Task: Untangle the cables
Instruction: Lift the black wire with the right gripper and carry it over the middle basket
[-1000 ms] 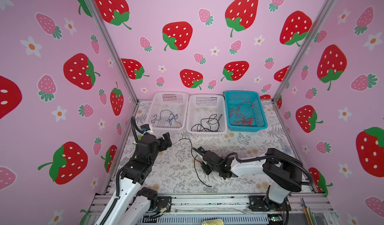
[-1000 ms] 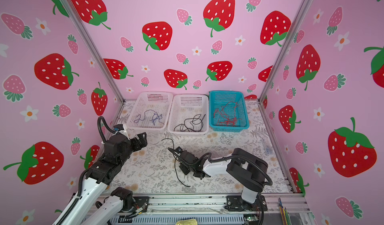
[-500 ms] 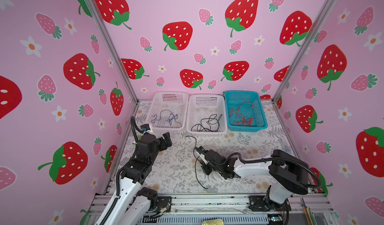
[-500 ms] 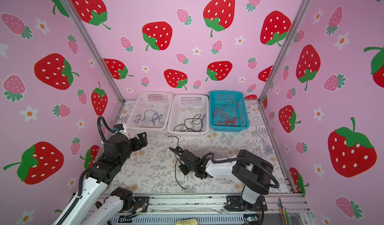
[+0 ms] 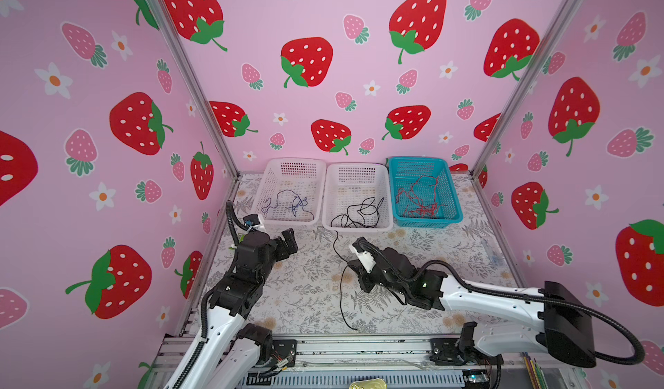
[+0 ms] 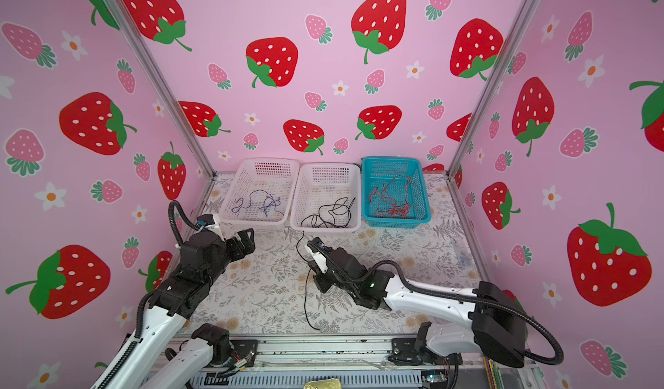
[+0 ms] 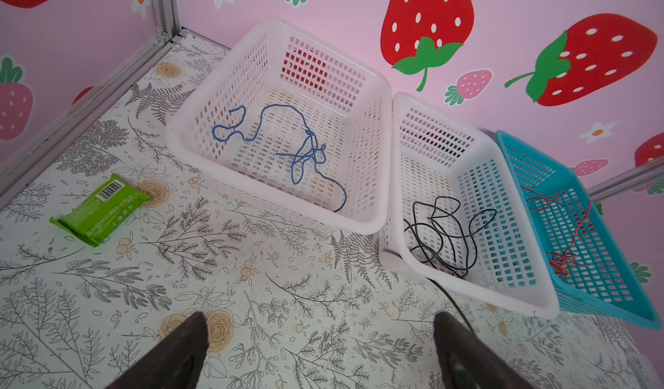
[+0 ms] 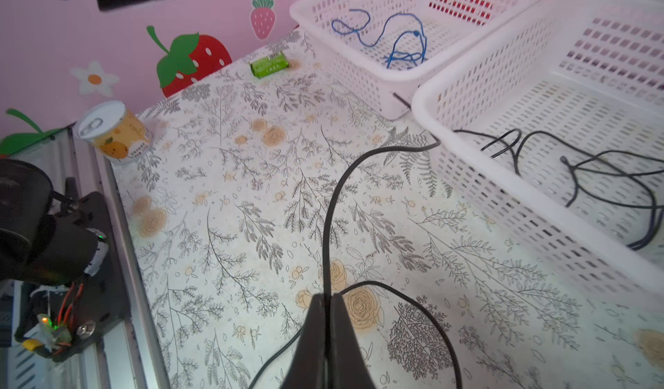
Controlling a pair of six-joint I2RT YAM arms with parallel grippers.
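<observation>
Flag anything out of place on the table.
Two non-cable strays sit near the table's left edge: a green foil snack packet and a yellow-and-white pull-tab can. Also, a thin black cable trails from beside the middle white mesh basket onto the tabletop, pinched in the shut right gripper.

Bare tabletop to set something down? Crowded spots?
Free: floral tabletop between turquoise plastic basket and white right arm; also between open left end effector and thin black cable. Crowded: back edge, white mesh baskets beside the turquoise one; left edge, green wrapper and printed tin can.
</observation>
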